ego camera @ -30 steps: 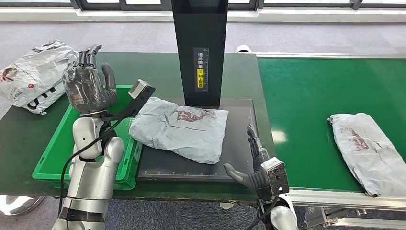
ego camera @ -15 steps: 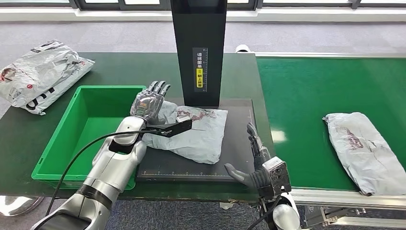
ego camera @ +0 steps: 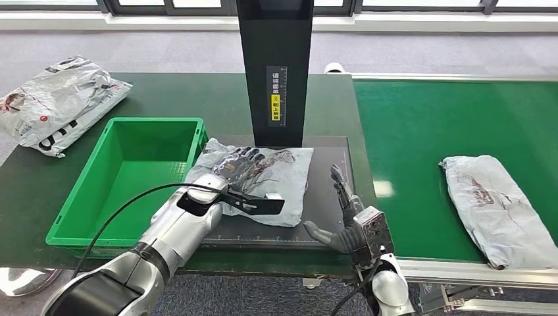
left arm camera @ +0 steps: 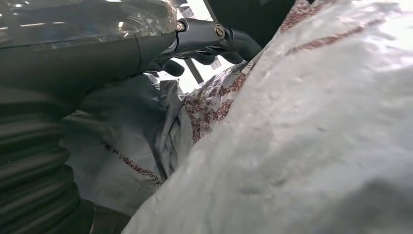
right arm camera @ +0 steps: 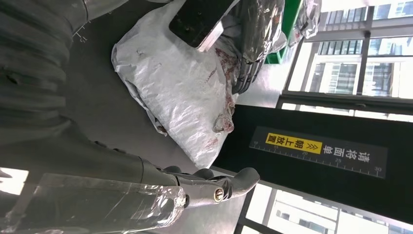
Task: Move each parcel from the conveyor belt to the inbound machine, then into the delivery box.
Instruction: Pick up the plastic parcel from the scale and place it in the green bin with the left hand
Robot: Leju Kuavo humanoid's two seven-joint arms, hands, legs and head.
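My left hand (ego camera: 242, 164) had swung from above the green bin (ego camera: 125, 172) onto the parcel (ego camera: 284, 178) on the scanner plate (ego camera: 327, 197), fingers flat, gripping nothing (right hand (ego camera: 342, 220) open nearby). The slick bag could slide away.

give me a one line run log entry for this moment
stage: parcel on inbound machine | left hand rests on parcel, grip unclear | right hand open beside machine | next parcel on conveyor belt | delivery box empty

Head view overlooks; both wrist views closely share the parcel (ego camera: 263, 181).
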